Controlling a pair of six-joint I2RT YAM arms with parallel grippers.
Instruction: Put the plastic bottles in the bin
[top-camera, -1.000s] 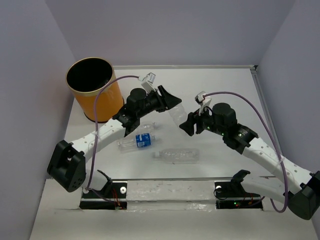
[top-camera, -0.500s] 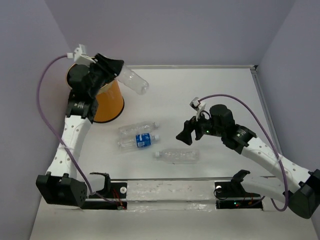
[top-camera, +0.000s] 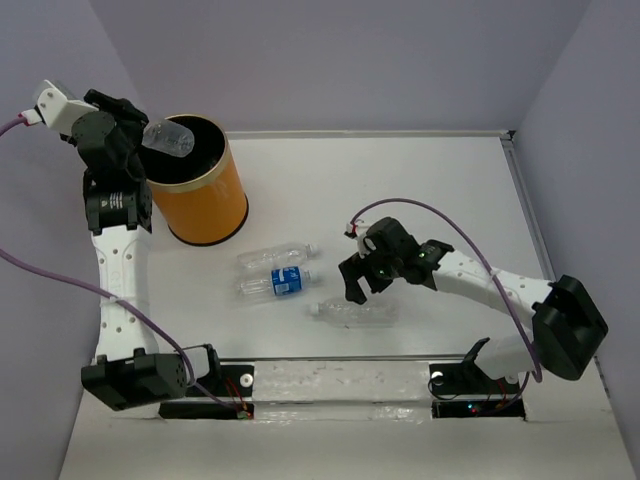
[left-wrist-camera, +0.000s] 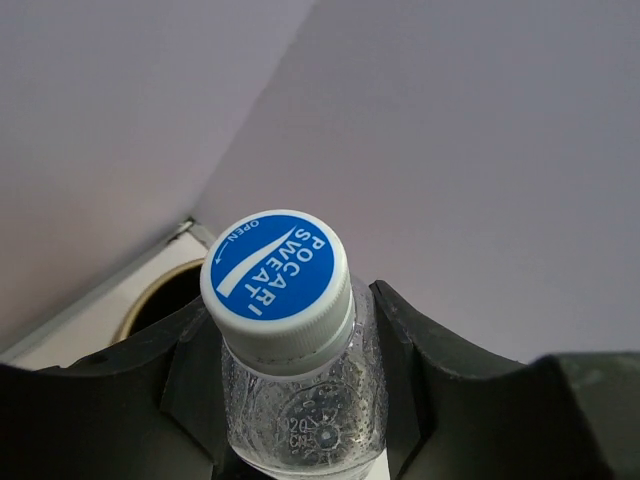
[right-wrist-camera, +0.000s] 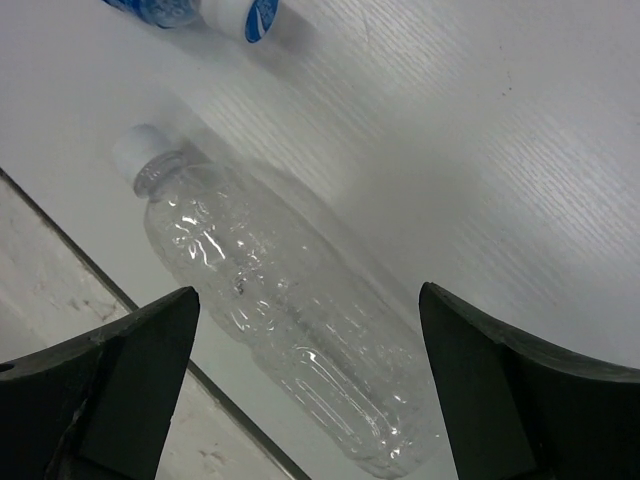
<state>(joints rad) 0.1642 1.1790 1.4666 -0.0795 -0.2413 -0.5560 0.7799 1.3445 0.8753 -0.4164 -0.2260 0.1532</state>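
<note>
My left gripper (top-camera: 138, 140) is shut on a clear plastic bottle (top-camera: 172, 138) and holds it tilted over the black opening of the orange bin (top-camera: 208, 205). In the left wrist view the bottle's neck (left-wrist-camera: 300, 400) sits between my fingers and its white cap has a blue top (left-wrist-camera: 275, 272). The bin's rim (left-wrist-camera: 150, 298) shows below. My right gripper (top-camera: 355, 282) is open just above a clear bottle (top-camera: 355, 312) that lies on the table. In the right wrist view that bottle (right-wrist-camera: 290, 320) lies between the spread fingers (right-wrist-camera: 150, 360).
Two more bottles lie side by side left of the right gripper: a plain one (top-camera: 275, 257) and one with a blue label (top-camera: 278, 284). The taped front strip (top-camera: 340, 382) runs just near the lying bottle. Purple cables loop off both arms.
My left arm swung left and carried its bottle from beside the bin to over the bin's opening. My right gripper moved left and down toward the near lying bottle.
</note>
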